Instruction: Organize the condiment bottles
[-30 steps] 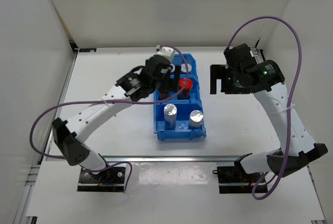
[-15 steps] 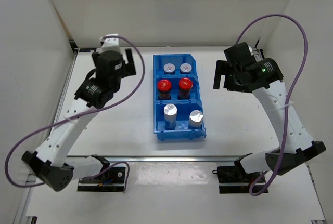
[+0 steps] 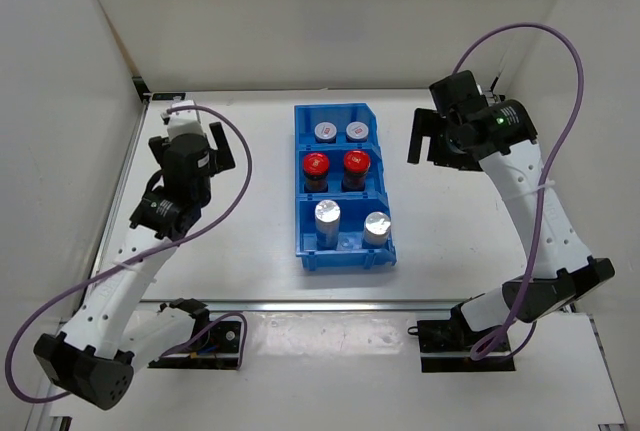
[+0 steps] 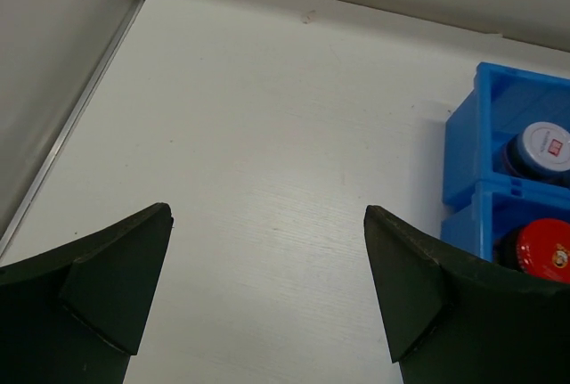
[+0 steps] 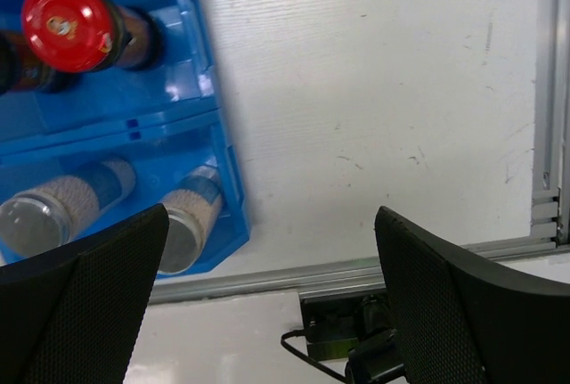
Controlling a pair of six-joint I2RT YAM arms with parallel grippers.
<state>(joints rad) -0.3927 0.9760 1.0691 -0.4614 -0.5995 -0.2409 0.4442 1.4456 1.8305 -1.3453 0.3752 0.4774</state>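
Note:
Six condiment bottles stand in pairs in the blue bin (image 3: 300, 191). The two with grey-white caps (image 3: 326, 131) are in the far compartment. The two with red caps (image 3: 315, 163) are in the middle one. The two silver ones (image 3: 328, 213) are in the near one. My left gripper (image 3: 190, 141) is open and empty, well left of the bin. Its wrist view (image 4: 267, 215) shows bare table, with a grey-white cap (image 4: 545, 145) and a red cap (image 4: 545, 250) at the right edge. My right gripper (image 3: 425, 141) is open and empty, right of the bin. Its wrist view (image 5: 271, 215) shows a red-capped bottle (image 5: 71, 12) and a silver bottle (image 5: 187, 219).
White walls close off the table on the left, back and right. A metal rail (image 3: 350, 304) runs along the near edge. The right arm's purple cable (image 3: 560, 61) loops above it. The bin wall (image 5: 200, 72) lies left of my right gripper.
My left arm has pulled back from over the bin and swung far to the left. My right gripper has shifted slightly towards the back. The bottles have not moved.

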